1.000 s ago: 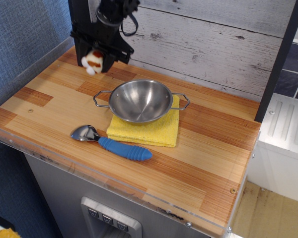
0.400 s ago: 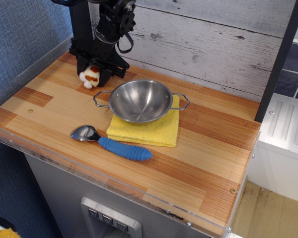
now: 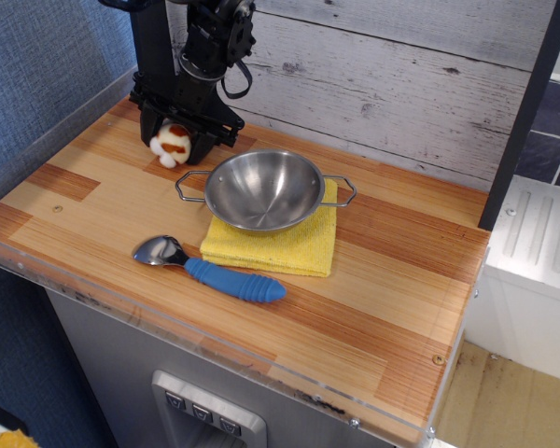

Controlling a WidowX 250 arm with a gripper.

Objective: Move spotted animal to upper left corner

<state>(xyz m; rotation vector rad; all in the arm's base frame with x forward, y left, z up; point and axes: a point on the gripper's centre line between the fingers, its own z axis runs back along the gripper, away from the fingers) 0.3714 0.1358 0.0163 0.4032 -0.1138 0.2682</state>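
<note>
A black robot gripper hangs low over the far left part of a striped wooden table top, with the spotted animal lodged between its two dark fingers. The fingers pinch the cream-and-orange plush from either side; only the toy's front bulges out below and between them, its lowest edge at or just above the wood, and whether it rests there cannot be told. Toy and gripper sit just beyond the left handle of the steel bowl, near it but apart, and toward the upper left corner from the bowl, short of the corner itself.

The bowl stands on a folded yellow cloth, which shows only at the bowl's near and right sides. On the bowl's near-left side, a spoon with a blue ribbed handle lies flat on the wood, its metal scoop pointing away from the cloth.

Much of the toy's back is covered by the black finger housings, so its full shape is hard to make out. The arm's upper part is cut off by the top edge of the frame, and its dark column hides the corner behind it. A grey plank wall rises behind the bowl.
</note>
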